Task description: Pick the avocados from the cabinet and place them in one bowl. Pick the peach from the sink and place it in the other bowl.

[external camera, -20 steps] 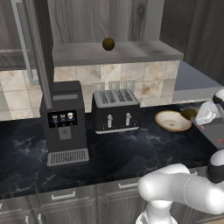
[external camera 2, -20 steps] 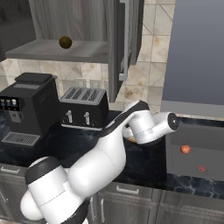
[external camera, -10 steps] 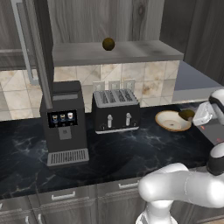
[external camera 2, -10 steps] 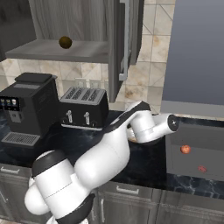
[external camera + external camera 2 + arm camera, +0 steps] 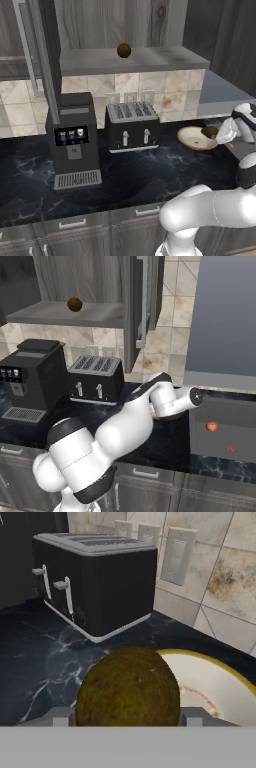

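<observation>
My gripper [image 5: 128, 718] is shut on one dark olive-brown avocado [image 5: 128, 689], which hangs just over the near rim of the tan bowl [image 5: 217, 684]. From the left base view the held avocado [image 5: 209, 132] sits at the bowl's [image 5: 194, 139] right edge, beside my gripper [image 5: 216, 133]. A second avocado [image 5: 124, 50] rests on the cabinet shelf [image 5: 150, 61], also seen as the avocado [image 5: 75, 304] from the right. The orange-red peach [image 5: 212, 426] lies in the dark sink [image 5: 225, 411].
A black toaster [image 5: 133, 126] stands left of the bowl, with a coffee machine [image 5: 74, 140] further left. The open cabinet door [image 5: 136, 306] hangs above the counter. A small reddish thing [image 5: 231, 448] also lies in the sink.
The hand with the avocado has sunk slightly and edged left toward the bowl. Nothing else has moved.
</observation>
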Tool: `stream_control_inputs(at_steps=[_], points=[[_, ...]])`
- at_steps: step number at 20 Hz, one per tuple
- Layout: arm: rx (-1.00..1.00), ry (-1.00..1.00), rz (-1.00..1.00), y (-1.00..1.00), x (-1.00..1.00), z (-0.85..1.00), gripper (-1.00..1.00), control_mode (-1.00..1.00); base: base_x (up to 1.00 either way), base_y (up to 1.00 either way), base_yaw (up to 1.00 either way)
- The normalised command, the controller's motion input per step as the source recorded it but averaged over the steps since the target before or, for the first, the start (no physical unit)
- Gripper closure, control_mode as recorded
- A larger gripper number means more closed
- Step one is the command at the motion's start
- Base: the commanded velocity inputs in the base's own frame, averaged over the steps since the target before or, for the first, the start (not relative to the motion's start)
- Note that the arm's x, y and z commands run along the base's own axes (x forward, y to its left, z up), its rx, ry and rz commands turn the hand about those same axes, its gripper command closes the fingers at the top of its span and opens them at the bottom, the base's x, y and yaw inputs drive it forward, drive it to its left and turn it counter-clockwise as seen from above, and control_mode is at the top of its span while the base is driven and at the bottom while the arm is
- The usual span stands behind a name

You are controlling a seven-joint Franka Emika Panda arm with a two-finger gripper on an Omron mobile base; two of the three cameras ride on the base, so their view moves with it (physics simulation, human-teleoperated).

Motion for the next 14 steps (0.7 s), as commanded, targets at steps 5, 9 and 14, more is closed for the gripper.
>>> stream_control_inputs(at_steps=[5,9,14], points=[[-0.01,0.00,0.00,-0.10,0.25,-0.23,1.00,-1.00,0.00,0.00,0.00],[0.00,0.00,0.00,-0.10,0.21,-0.24,1.00,-1.00,0.00,0.00,0.00],[-0.02,0.00,0.00,-0.06,0.13,-0.08,1.00,-1.00,0.00,0.00,0.00]])
